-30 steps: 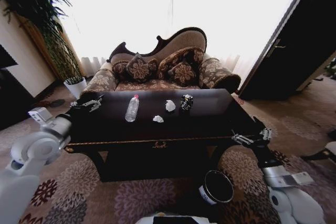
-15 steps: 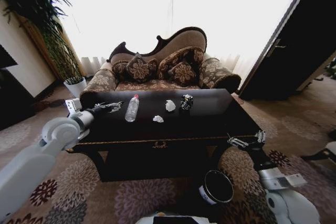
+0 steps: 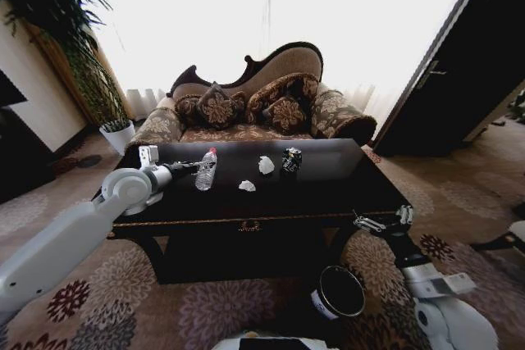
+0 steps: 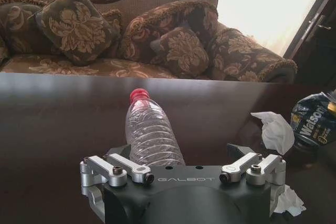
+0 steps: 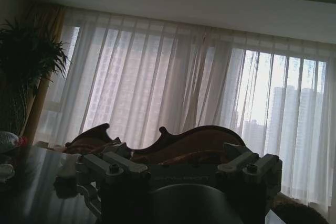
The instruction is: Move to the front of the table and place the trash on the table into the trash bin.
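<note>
The left gripper (image 4: 184, 174), jaws spread and empty, hovers just short of a ribbed clear bottle (image 3: 206, 170) lying on the glossy dark table (image 3: 328, 194); a nudge could roll it. Beside it lie crinkled white paper wads (image 3: 266, 165) and a dented shiny can (image 3: 291, 159). The right gripper (image 3: 379, 221), open, waits by the table's corner above the round black bin (image 3: 338, 293).

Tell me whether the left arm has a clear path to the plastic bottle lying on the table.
Probably yes. The left end effector sits open just short of the bottle, in line with it, with nothing between them on the table.
</note>
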